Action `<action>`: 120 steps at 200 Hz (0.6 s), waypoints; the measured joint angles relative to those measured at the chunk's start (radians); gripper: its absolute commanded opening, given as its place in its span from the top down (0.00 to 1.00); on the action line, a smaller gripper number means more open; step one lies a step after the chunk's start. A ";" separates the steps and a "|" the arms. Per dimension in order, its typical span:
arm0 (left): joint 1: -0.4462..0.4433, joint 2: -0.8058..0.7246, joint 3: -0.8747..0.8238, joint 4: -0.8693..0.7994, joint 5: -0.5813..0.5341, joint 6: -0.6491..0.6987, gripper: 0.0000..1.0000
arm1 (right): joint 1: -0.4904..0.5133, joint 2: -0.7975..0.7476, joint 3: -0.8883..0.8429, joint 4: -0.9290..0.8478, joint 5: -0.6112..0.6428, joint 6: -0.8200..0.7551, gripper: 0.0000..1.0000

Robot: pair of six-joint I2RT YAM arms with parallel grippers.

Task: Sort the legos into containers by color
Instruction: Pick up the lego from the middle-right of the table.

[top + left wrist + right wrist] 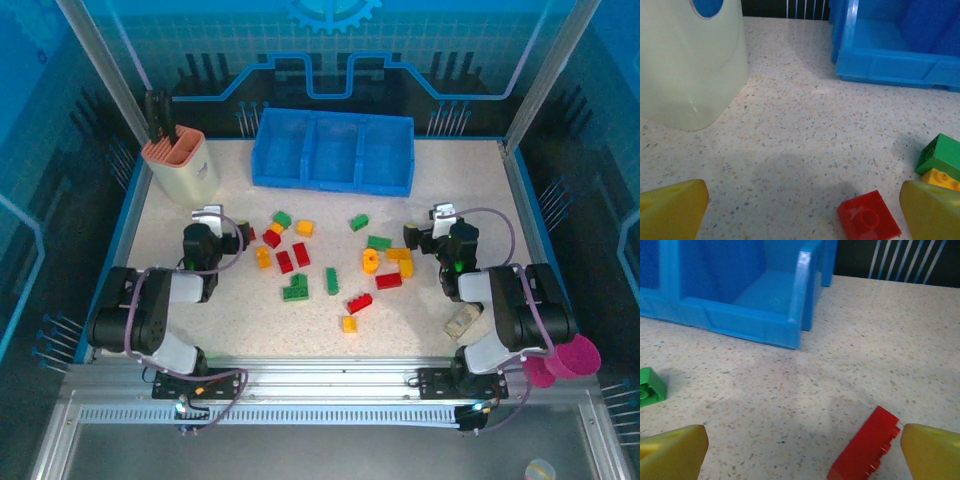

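Lying scattered on the worktop (270, 335) before the blue tray (300, 182): red, green and yellow legos (301, 254).
Left fingers (670, 210) and right fingers (932, 450) stand apart, empty.

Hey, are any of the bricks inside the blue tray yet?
No, all three compartments of the blue tray show bare blue floor, and the bricks lie scattered on the table in front of it.
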 measured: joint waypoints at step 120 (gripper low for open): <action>-0.149 -0.325 0.837 -1.048 -0.035 0.018 0.01 | 0.032 -0.111 0.591 -0.924 0.207 0.281 0.19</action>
